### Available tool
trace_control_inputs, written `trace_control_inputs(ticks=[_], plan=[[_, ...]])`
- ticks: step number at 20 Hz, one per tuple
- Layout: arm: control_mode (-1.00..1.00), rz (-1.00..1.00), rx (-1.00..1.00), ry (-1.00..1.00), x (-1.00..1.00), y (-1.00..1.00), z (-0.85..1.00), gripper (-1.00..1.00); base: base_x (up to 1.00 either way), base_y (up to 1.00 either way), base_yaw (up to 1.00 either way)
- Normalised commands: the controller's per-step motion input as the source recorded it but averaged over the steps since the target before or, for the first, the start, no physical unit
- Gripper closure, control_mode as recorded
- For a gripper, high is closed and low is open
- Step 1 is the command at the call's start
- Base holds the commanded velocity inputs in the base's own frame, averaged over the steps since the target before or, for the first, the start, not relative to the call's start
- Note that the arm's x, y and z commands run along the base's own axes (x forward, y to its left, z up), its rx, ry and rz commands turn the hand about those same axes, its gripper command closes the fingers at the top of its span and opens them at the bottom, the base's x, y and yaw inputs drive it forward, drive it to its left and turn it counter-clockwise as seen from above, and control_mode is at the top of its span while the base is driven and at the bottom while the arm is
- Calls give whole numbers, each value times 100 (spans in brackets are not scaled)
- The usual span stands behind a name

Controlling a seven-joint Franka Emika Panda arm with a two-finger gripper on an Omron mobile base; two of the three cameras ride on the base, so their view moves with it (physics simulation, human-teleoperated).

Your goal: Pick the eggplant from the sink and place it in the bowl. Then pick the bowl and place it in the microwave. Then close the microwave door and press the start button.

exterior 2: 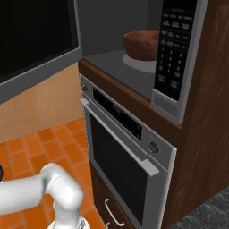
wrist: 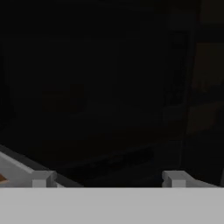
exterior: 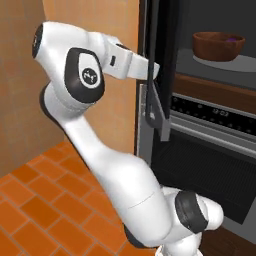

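Here, orange floor tiles (exterior: 35, 200) spread at left beside the steel oven (exterior 2: 129, 165). The hand (wrist: 107, 179), fingers spread wide and holding nothing, sits close against the open microwave door (exterior: 152, 60). Inside the microwave (exterior 2: 107, 40), far right, the bowl (exterior: 218, 46) holds the eggplant (exterior: 231, 39).
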Motion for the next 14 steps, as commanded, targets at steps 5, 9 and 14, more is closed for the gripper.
trace_control_inputs(ticks=[5, 9, 14], plan=[[-100, 12, 36, 0, -88, -100, 12, -100, 0, 0, 0], [-100, 2, 13, -3, 0, -100, -4, -100, 0, 0, 0], [-100, 0, -24, -29, 0, -97, -40, -100, 0, 0, 0]])
